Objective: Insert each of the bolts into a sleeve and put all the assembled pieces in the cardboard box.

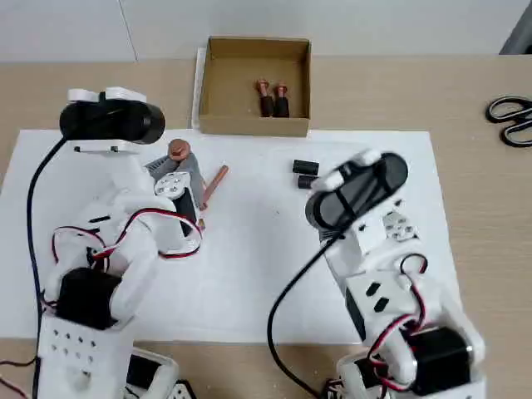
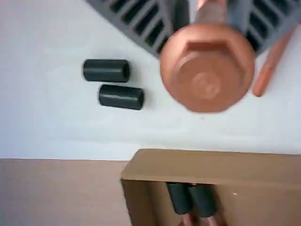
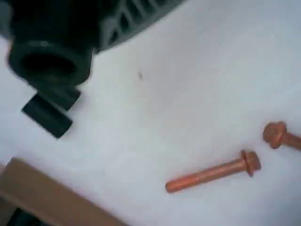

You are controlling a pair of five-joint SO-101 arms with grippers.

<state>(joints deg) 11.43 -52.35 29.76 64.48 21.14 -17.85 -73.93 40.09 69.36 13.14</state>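
Pairing a third bolt with a sleeve looks to be the step in hand. The left tool point(image 2: 209, 12) is clamped on the shank of the held bolt point(image 2: 207, 68), whose head stands up toward the wrist camera. The right tool point(image 3: 56, 28) appears closed around the held sleeve point(image 3: 49, 61), its open bore facing that arm's camera. The two parts are well apart across the white sheet point(image 1: 249, 266).

The next move calls for bringing them together over the middle of the sheet and lining shank with bore. As the left tool covers much of the shank, the free end may need turning toward the sleeve first.

Two assembled pieces point(image 1: 273, 98) already lie in the cardboard box point(image 1: 253, 125) at the far edge. A loose bolt point(image 1: 214, 184) rests just beside the left tool, and the spare sleeves point(image 2: 106, 70) lie close to the right arm, so either could be knocked. Open room lies between the arms and toward the near edge. Scissors point(image 1: 511, 116) sit far off on the bare surface point(image 1: 465, 166).
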